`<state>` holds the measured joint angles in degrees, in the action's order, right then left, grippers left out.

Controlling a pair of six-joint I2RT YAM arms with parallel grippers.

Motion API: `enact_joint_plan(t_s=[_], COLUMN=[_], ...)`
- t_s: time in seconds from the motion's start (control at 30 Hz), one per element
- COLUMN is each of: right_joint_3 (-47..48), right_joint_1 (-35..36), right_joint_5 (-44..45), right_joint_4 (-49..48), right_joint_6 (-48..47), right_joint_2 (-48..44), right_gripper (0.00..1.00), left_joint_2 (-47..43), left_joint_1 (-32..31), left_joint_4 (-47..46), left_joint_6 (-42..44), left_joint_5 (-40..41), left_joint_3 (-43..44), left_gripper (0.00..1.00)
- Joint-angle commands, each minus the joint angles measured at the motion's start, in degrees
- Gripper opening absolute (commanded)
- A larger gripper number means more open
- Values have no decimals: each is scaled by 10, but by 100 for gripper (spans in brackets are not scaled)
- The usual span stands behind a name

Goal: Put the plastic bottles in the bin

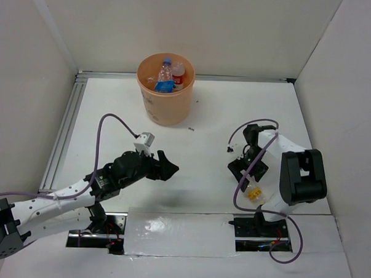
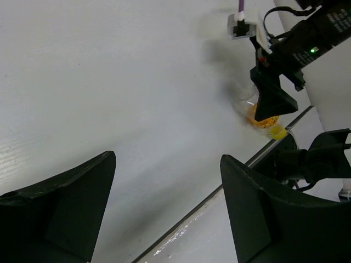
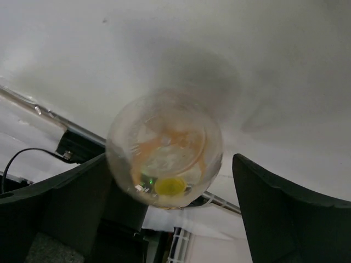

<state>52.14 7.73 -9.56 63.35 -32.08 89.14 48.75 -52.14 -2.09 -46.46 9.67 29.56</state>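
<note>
An orange-filled, yellow-capped bottle (image 1: 254, 194) lies on the counter (image 1: 217, 116) near the right arm's base. The right pincer (image 3: 170, 161) stands wide apart around it, not clamped. Other bottles (image 1: 166, 76) sit in the bin (image 1: 168, 110) at the far edge. The left pincer (image 2: 167, 159) gapes with nothing between its fingers. White walls surround the white counter.
</note>
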Motion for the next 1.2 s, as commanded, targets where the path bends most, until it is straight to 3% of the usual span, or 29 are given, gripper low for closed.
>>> enact_joint_plan(t_s=[0.0,0.1,0.2,0.23,0.27,0.33,0.37,0.43,0.47,0.53,0.57,0.67,0.73,0.9,1.0,1.17], right_joint_3=[-2,-2,10,18,52,121,219,345,489,638,774,938,943,729,730,813], right_joint_1=[24,32,32,32,37,37,37,37,37,37,37,82,107,141,156,173], right_joint_5=[46,54,40,33,26,12,-5,-34,-68,-105,-127,-121,-114,-160,-173,-188], right_joint_4=[-28,-35,-29,-29,-10,13,32,65,79,99,99,38,-59,-390,-456,-455], right_joint_6=[47,60,51,40,33,5,-3,-24,-24,-24,-24,8,24,85,126,151], right_joint_2=[29,50,62,62,62,55,48,72,88,151,171,233,234,156,168,249], right_gripper=[93,77,48,28,15,3,0,0,0,0,0,0,0,0,0,0], left_joint_2=[-34,-54,-71,-80,-80,-94,-94,-109,-109,-114,-119,-119,-119,-119,-119,-109], left_joint_1=[3,3,3,3,3,3,3,3,3,3,3,3,3,3,3,3], left_joint_4=[-5,8,13,20,26,31,31,31,38,38,43,43,56,49,36,31], left_joint_6=[-2,-8,-8,-8,-8,-8,-8,-2,-2,3,3,15,15,21,15,15], left_joint_5=[0,10,16,16,16,16,16,16,16,21,21,27,27,38,38,43], left_joint_3=[-14,-27,-33,-33,-33,-33,-33,-33,-33,-33,-28,-28,-16,-21,-27,-27], left_gripper=[89,89,89,89,89,89,89,89,89,89,89,89,89,89,89,89])
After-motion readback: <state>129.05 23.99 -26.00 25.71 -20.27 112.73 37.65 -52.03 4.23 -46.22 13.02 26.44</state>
